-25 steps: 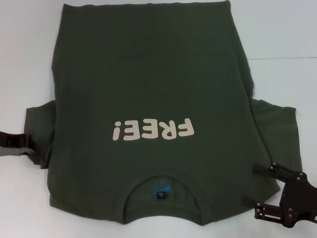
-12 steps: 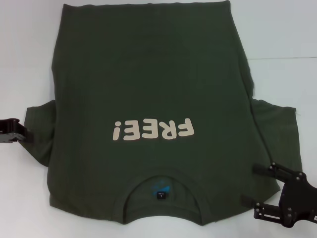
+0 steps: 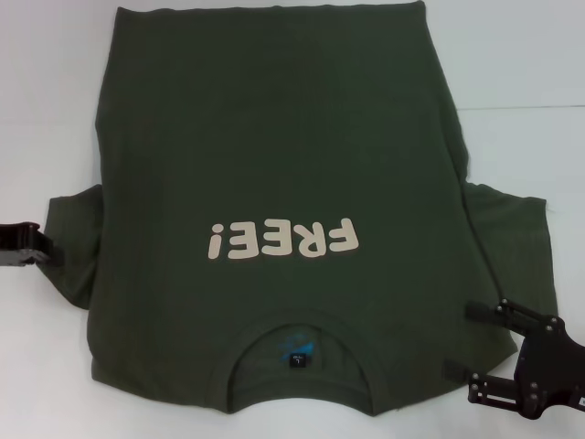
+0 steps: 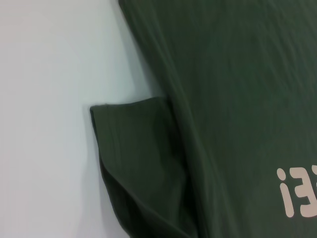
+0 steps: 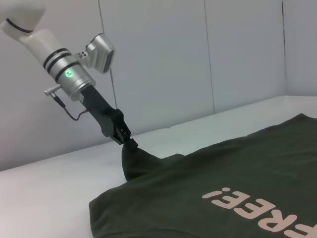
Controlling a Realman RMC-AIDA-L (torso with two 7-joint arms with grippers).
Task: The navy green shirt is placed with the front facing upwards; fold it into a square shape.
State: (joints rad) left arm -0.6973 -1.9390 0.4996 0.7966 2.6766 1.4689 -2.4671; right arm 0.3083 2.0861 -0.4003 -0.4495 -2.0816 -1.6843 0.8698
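Navy green shirt (image 3: 274, 183) flat on white counter (image 3: 530, 82), print up. Left end effector (image 5: 130, 144) pinching sleeve edge, cloth lifting. Right end effector (image 3: 471, 352) gaping, empty, astride shoulder hem. Soft, light, droopy; grip seams.

Cream "FREE!" lettering (image 3: 281, 240) stands on the navy green shirt (image 3: 274, 137); its neck label (image 3: 297, 359) is unreadable.

- Head view: high, looking down on the whole navy green shirt (image 3: 274, 183).
- Left wrist view: close above the sleeve (image 4: 138, 163).
- Right wrist view: low, looking across at the left gripper (image 5: 130, 143); all views share that sleeve.
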